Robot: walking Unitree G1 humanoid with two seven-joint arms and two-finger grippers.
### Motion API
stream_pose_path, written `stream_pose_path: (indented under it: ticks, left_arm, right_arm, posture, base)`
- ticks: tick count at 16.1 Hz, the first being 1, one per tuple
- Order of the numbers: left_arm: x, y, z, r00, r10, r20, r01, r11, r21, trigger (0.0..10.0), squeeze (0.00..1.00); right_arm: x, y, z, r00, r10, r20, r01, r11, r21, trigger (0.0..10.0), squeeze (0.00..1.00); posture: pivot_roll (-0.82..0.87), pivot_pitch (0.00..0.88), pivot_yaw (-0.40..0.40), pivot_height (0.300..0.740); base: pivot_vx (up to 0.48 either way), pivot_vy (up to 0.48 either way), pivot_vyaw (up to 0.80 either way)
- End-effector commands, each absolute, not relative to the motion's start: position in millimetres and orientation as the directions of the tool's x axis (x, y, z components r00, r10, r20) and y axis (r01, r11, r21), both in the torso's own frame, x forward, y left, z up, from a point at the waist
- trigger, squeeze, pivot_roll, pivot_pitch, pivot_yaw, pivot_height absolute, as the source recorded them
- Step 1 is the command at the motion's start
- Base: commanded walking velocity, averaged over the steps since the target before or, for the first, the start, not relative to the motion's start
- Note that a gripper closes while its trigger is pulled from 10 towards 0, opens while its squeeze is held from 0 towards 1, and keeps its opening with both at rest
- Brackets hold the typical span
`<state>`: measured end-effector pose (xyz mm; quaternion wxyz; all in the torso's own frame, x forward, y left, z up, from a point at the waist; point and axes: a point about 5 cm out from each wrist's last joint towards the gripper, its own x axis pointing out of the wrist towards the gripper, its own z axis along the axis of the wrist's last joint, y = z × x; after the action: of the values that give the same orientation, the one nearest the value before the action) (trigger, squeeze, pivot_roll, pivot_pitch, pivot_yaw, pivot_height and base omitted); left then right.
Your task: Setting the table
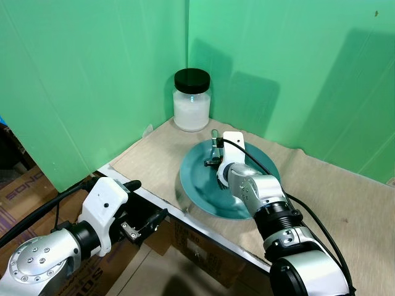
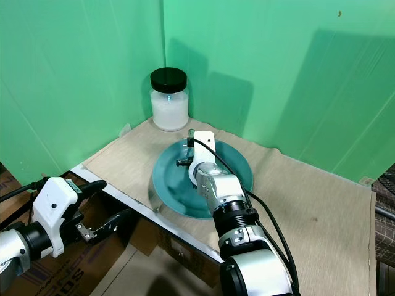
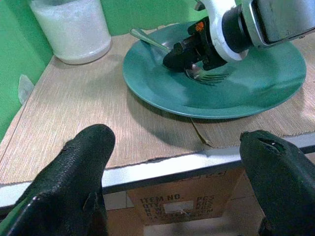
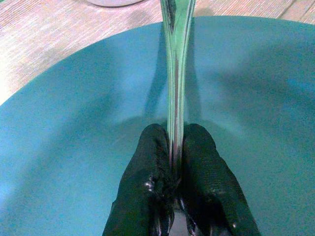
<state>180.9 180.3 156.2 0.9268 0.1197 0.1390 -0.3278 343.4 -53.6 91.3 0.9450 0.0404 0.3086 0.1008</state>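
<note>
A teal plate lies on the beige placemat near the table's front edge. A silver fork rests in it, handle toward the jar and tines toward the front. My right gripper is shut on the fork's neck over the plate, its two black fingers pressed against the metal. It reaches in from the near side. My left gripper hangs open above the table's front left edge, its fingers spread wide and holding nothing.
A glass jar with a black lid and white contents stands in the back corner against green walls. The beige placemat runs to the right. Cardboard boxes sit on the floor below the table's edge.
</note>
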Motion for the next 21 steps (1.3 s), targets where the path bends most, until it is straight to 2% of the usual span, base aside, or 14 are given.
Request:
stream_pose_path:
  ticks: [1, 7, 10, 11, 13, 14, 15, 16, 17, 21]
  left_arm:
    - [181, 178, 157, 0.739, -0.584, -0.336, 0.652, 0.746, 0.135, 10.0, 0.0]
    - [186, 174, 158, 0.742, -0.593, -0.313, 0.653, 0.746, 0.133, 10.0, 0.0]
    - [197, 170, 169, 0.804, -0.554, -0.217, 0.585, 0.802, 0.118, 10.0, 0.0]
    - [199, 169, 170, 0.815, -0.544, -0.2, 0.571, 0.813, 0.114, 10.0, 0.0]
    - [202, 161, 176, 0.857, -0.496, -0.136, 0.511, 0.853, 0.105, 10.0, 0.0]
    - [202, 156, 177, 0.882, -0.457, -0.113, 0.468, 0.878, 0.105, 10.0, 0.0]
    - [203, 155, 178, 0.902, -0.42, -0.102, 0.43, 0.897, 0.1, 10.0, 0.0]
    - [206, 154, 182, 0.933, -0.351, -0.079, 0.358, 0.928, 0.104, 10.0, 0.0]
    - [207, 152, 184, 0.942, -0.331, -0.059, 0.335, 0.936, 0.107, 10.0, 0.0]
    - [212, 152, 181, 0.962, -0.268, -0.056, 0.273, 0.952, 0.139, 10.0, 0.0]
  right_arm:
    - [341, -53, 89, 0.775, 0.227, -0.59, -0.172, 0.974, 0.148, 0.0, 0.0]
    - [331, -68, 108, 0.804, 0.307, -0.51, -0.201, 0.947, 0.252, 0.0, 0.0]
    - [321, -83, 156, 0.879, 0.39, -0.273, -0.315, 0.907, 0.279, 0.0, 0.0]
    - [318, -85, 163, 0.885, 0.4, -0.239, -0.335, 0.902, 0.272, 0.0, 0.0]
    - [303, -94, 191, 0.882, 0.466, -0.073, -0.428, 0.856, 0.291, 0.0, 0.0]
    - [292, -102, 205, 0.877, 0.48, -0.006, -0.457, 0.839, 0.294, 1.1, 0.0]
    - [286, -107, 209, 0.879, 0.477, 0.017, -0.465, 0.847, 0.259, 10.0, 0.0]
    - [275, -114, 214, 0.876, 0.48, 0.049, -0.482, 0.866, 0.132, 10.0, 0.0]
    - [269, -118, 213, 0.88, 0.472, 0.058, -0.476, 0.875, 0.091, 10.0, 0.0]
    - [254, -130, 201, 0.92, 0.392, 0.025, -0.393, 0.919, 0.022, 10.0, 0.0]
  posture:
    - [0.05, 0.0, -0.025, 0.74]
    - [0.03, 0.0, -0.011, 0.74]
    - [0.02, 0.0, -0.001, 0.74]
    - [0.02, 0.0, -0.001, 0.74]
    - [0.01, 0.0, -0.006, 0.74]
    - [0.0, 0.0, -0.008, 0.74]
    - [-0.01, 0.0, -0.003, 0.74]
    - [-0.02, 0.0, 0.006, 0.74]
    - [-0.02, 0.0, 0.006, 0.74]
    - [-0.03, 0.0, 0.009, 0.74]
  base:
    - [0.0, 0.0, 0.0]
    - [0.0, 0.0, 0.0]
    - [0.0, 0.0, 0.0]
    - [0.0, 0.0, 0.0]
    - [0.0, 0.0, 0.0]
    - [0.0, 0.0, 0.0]
    - [0.0, 0.0, 0.0]
    - [0.0, 0.0, 0.0]
    - [0.0, 0.0, 0.0]
    - [0.0, 0.0, -0.79]
